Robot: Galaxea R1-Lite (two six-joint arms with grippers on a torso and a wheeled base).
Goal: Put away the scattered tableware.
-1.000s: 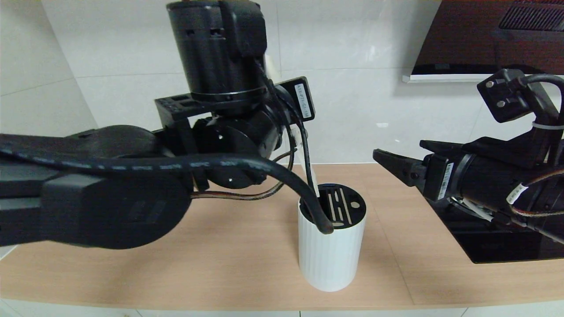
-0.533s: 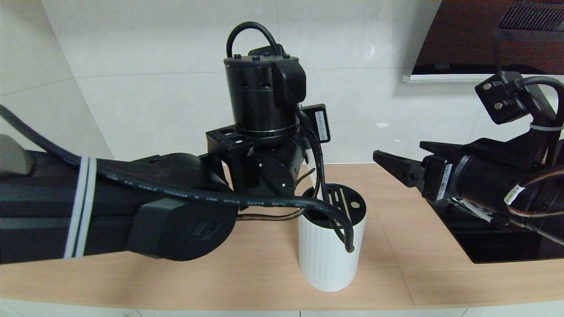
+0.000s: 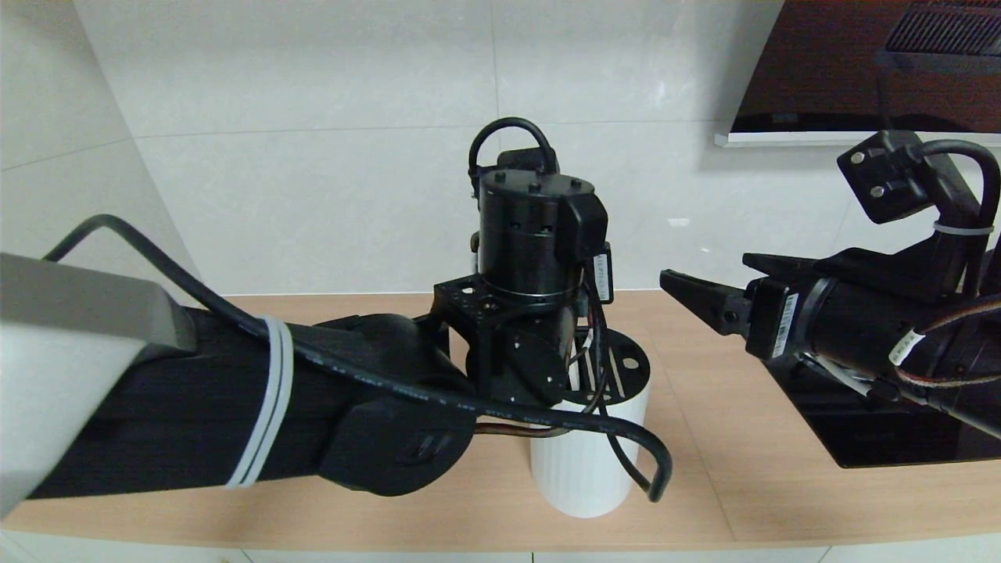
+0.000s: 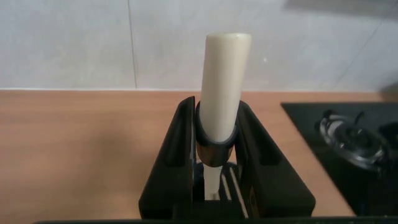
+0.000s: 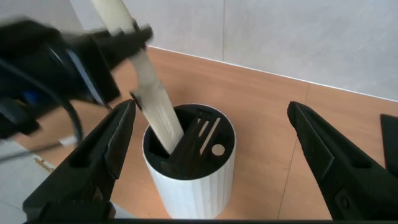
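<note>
In one holder (image 5: pixel 194 184), one knife (image 5: pixel 157 107).

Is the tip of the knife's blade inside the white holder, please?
Yes, the knife's pale blade dips below the rim of the white ribbed holder, into its wide opening.

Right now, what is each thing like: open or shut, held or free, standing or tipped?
left gripper: shut on the knife.
knife: held, blade tip down inside the holder.
holder: upright on the counter.
right gripper: open, holding nothing.
stove burner: no flame showing.
</note>
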